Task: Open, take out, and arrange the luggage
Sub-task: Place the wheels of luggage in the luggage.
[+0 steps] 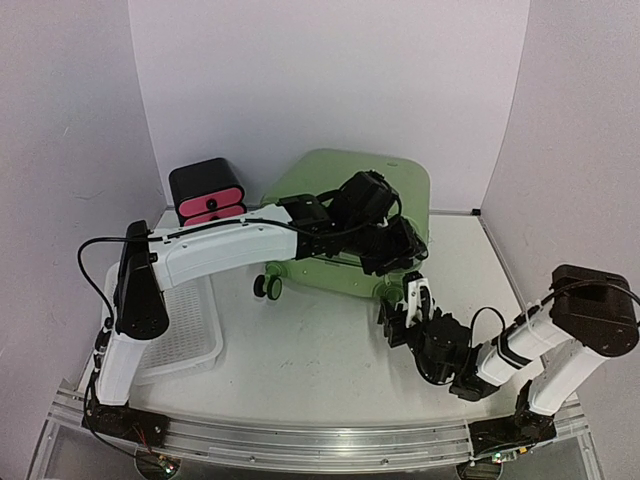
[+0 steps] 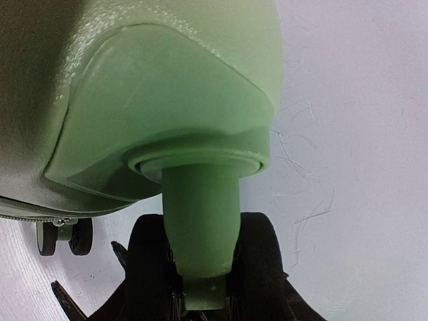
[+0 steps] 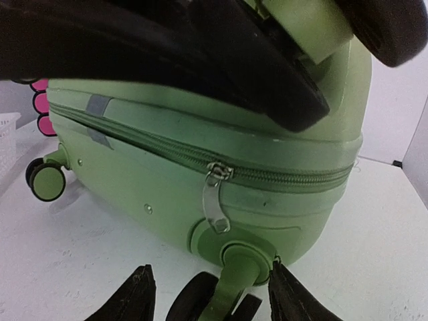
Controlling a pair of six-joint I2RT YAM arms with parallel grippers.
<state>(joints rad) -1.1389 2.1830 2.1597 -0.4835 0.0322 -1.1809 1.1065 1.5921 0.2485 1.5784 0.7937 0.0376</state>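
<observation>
The light-green luggage (image 1: 360, 180) lies flat at the back centre, and its zipper seam runs closed across the right wrist view. My left gripper (image 1: 403, 248) reaches over the lid to the near right corner and is shut on the upper black double wheel (image 2: 261, 261), with the green wheel stem (image 2: 200, 221) between its fingers. My right gripper (image 3: 210, 291) stands open low in front of that same corner. Its fingertips (image 3: 140, 294) straddle the lower wheel (image 3: 194, 304). The metal zipper pull (image 3: 215, 200) hangs just above that wheel's socket.
A small black drawer box (image 1: 207, 190) with pink fronts stands left of the luggage. A white perforated basket (image 1: 185, 330) lies at the front left beside the left arm. Another luggage wheel (image 1: 267, 287) sticks out toward the table's middle.
</observation>
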